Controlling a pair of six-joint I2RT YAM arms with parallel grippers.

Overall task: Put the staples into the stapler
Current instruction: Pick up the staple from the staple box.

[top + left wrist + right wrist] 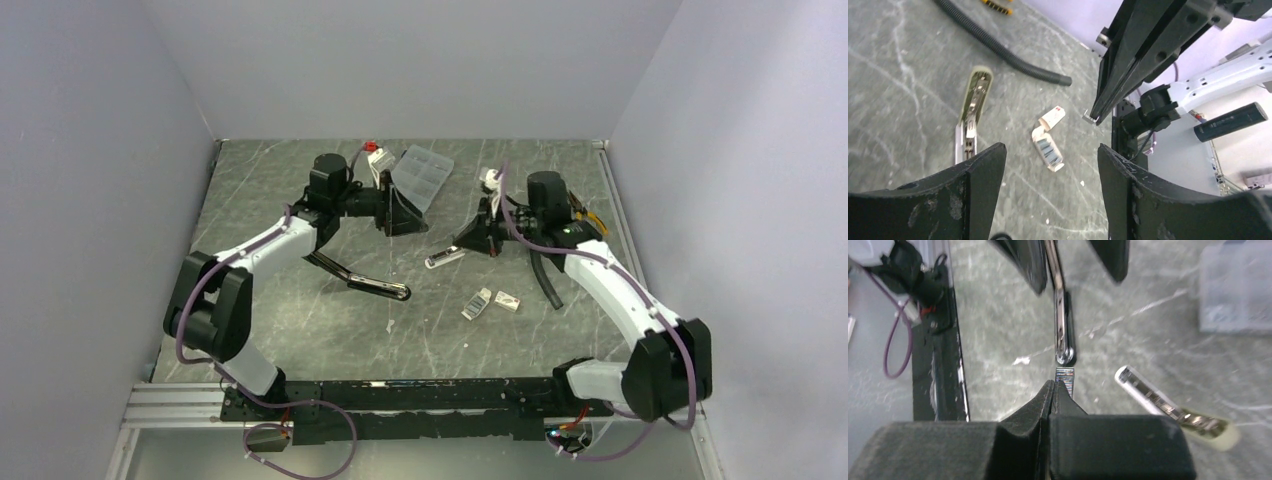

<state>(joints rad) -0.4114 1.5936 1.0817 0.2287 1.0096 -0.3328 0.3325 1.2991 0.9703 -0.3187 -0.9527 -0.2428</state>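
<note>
Silvery ribbed staples point(1064, 374) sit clamped in the right gripper's point(1054, 386) closed black fingers over the marbled grey table point(998, 365), well clear of a chrome rail point(1063, 335). The cream-capped stapler point(975, 95) lies open near a red-marked white sleeve point(1053, 116) and its tray point(1048, 150), print unreadable. The left gripper point(1050, 150) hangs tilted, jaws wide apart, empty.

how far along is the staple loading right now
Done: the staple box lies open in two pieces. In hand: the right end effector is shut on a strip of staples, held high above the table and not yet inside the stapler's open channel. The left end effector is open and holds nothing. Left: slide the strip into the channel and close the stapler.
</note>
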